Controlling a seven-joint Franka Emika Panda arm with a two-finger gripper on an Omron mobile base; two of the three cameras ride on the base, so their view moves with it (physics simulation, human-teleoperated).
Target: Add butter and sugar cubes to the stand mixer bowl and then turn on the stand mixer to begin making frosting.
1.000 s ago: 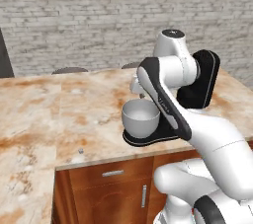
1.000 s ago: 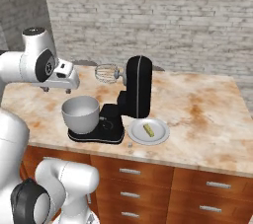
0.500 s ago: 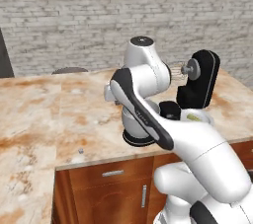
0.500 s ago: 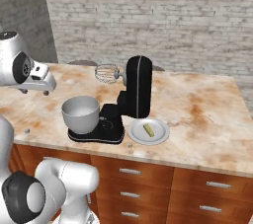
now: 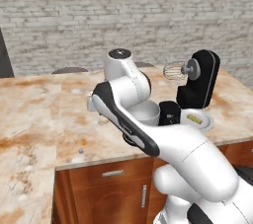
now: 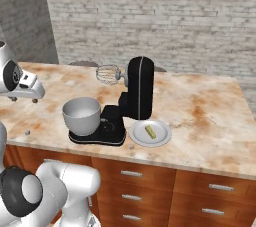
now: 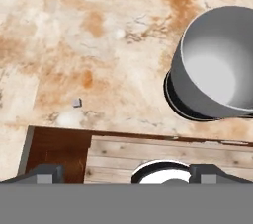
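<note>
Marbled orange-and-cream stone forms the countertop [image 6: 210, 106], and low at the left of the right base view a tiny grey cube [image 6: 27, 132] lies on it near the front edge; the hand view shows the same cube [image 7: 76, 102] at its left, well apart from the bowl. The round, deep, light grey metal stand mixer bowl [image 6: 81, 116] sits left of centre on the flat base of the glossy black stand mixer [image 6: 137, 91], and its inside, seen from above in the hand view [image 7: 217, 70], holds nothing. The mixer's head is tilted up, its silver wire whisk [image 6: 106, 73] pointing left, above and behind the bowl. Just right of the mixer base, a flat white round plate [image 6: 161, 138] carries the small pale yellow-green butter stick [image 6: 150, 131], its long axis running from upper left to lower right. No readable writing shows on anything. The two-finger gripper [image 7: 123, 171] at the bottom of the hand view has its dark tips [image 7: 47, 171] spread wide apart, holding nothing, above the wooden cabinet front [image 7: 148, 156].
</note>
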